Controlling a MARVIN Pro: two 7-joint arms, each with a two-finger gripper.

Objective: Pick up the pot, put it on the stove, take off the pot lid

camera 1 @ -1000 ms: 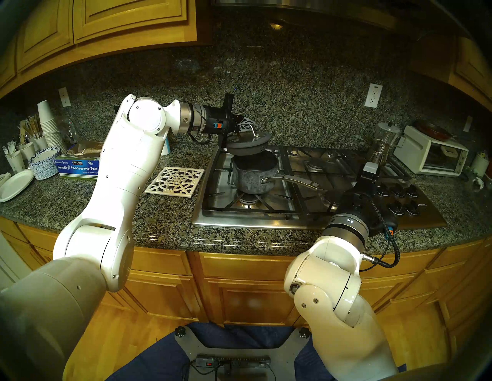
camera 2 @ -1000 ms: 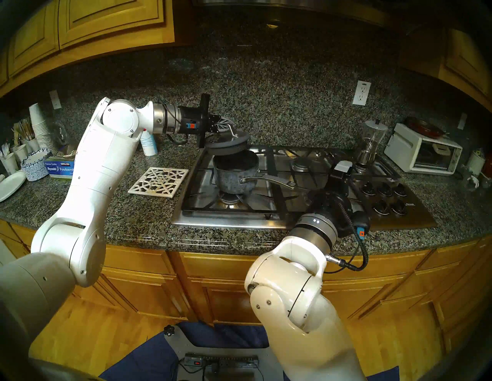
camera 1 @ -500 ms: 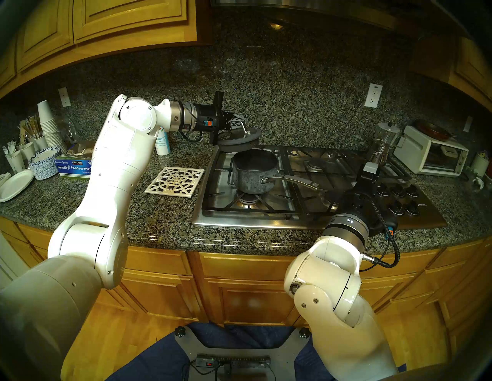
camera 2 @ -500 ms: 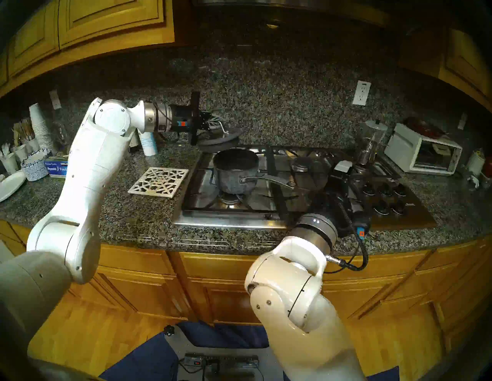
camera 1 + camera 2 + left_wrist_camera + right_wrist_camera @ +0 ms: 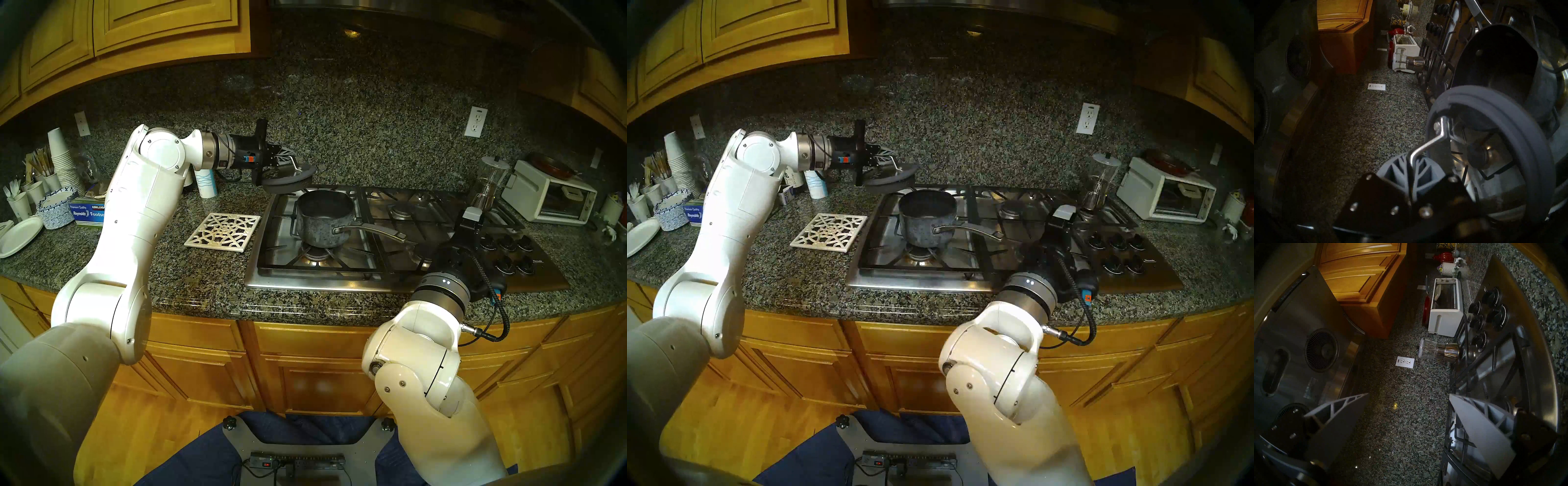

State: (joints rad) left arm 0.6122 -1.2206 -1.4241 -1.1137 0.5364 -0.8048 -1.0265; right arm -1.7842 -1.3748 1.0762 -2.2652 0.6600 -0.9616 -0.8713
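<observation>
The dark grey mottled pot stands open on the front left burner of the steel stove, its long handle pointing right. My left gripper is shut on the silver loop handle of the pot lid. It holds the lid in the air above the stove's back left corner, up and left of the pot. My right gripper is open and empty over the stove's right half, near the handle's tip.
A white lattice trivet lies on the granite counter left of the stove. A paper cup, a foil box, cups and plates stand further left. A glass coffee pot and white toaster oven stand at the right. Black knobs are near my right wrist.
My left gripper has carried the raised lid to the left, clear of the pot's rim. The right arm has not moved.
</observation>
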